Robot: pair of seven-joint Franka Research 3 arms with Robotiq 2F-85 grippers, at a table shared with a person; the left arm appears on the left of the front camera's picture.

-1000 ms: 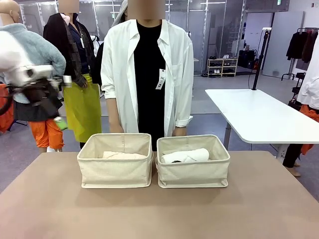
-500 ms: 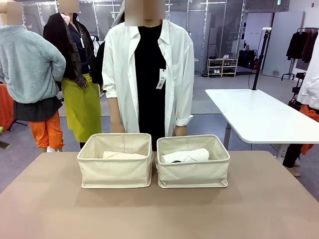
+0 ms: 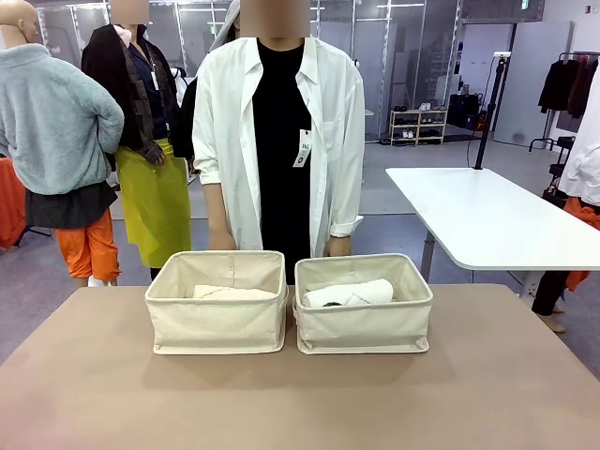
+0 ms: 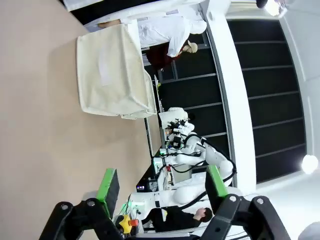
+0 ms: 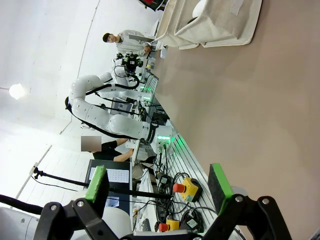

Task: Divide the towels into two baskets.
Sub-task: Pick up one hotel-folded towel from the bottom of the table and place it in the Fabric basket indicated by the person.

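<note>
Front view showed two beige canvas baskets side by side, touching, on the tan table (image 3: 487,394), close to its far edge. The left basket (image 3: 217,314) held a pale roll, probably the pink towel (image 3: 232,292), lying low inside. The right basket (image 3: 364,317) held the white towel (image 3: 349,293), a roll lying across it, with something dark just beneath it that could not be identified. A person in a white shirt (image 3: 277,141) stood just behind both baskets, arms hanging down.

Left wrist view had the left gripper (image 4: 161,186) spread apart, nothing between its green pads, above bare table with one basket well ahead. Right wrist view had the right gripper (image 5: 159,187) spread wide and empty too, a basket far off.
</note>
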